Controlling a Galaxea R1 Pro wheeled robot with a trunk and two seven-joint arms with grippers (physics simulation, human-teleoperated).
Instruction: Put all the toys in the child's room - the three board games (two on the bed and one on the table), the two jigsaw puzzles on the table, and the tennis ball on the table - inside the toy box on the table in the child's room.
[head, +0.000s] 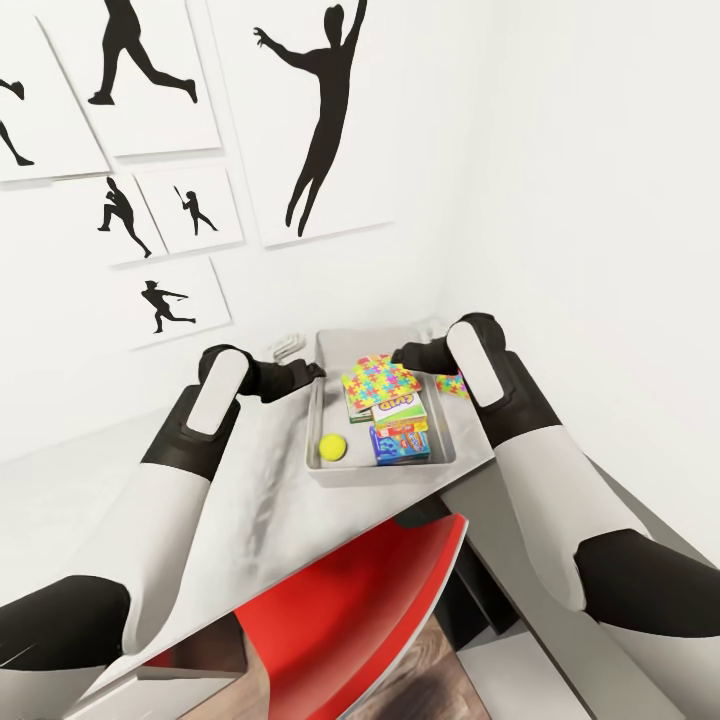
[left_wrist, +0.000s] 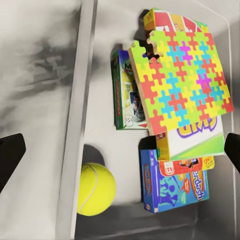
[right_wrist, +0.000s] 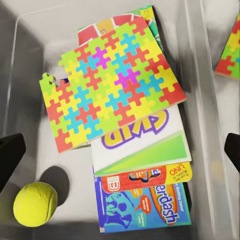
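Note:
The grey toy box (head: 382, 472) sits on the table. Inside it a colourful jigsaw puzzle (head: 378, 381) lies on top of stacked board games: a white one (head: 403, 410) and a blue one (head: 400, 444). The tennis ball (head: 333, 446) rests in the box's near left corner. A second jigsaw puzzle (head: 452, 385) lies on the table just outside the box's right wall, also seen as the puzzle (right_wrist: 231, 50). My left gripper (head: 300, 372) hangs open over the box's left rim. My right gripper (head: 408, 352) is open above the box's far end. Both hold nothing.
A red chair (head: 370, 600) is tucked under the table's near edge. The white wall with silhouette posters (head: 320, 120) stands right behind the table (head: 260, 480), and another wall closes in on the right. Bare tabletop lies left of the box.

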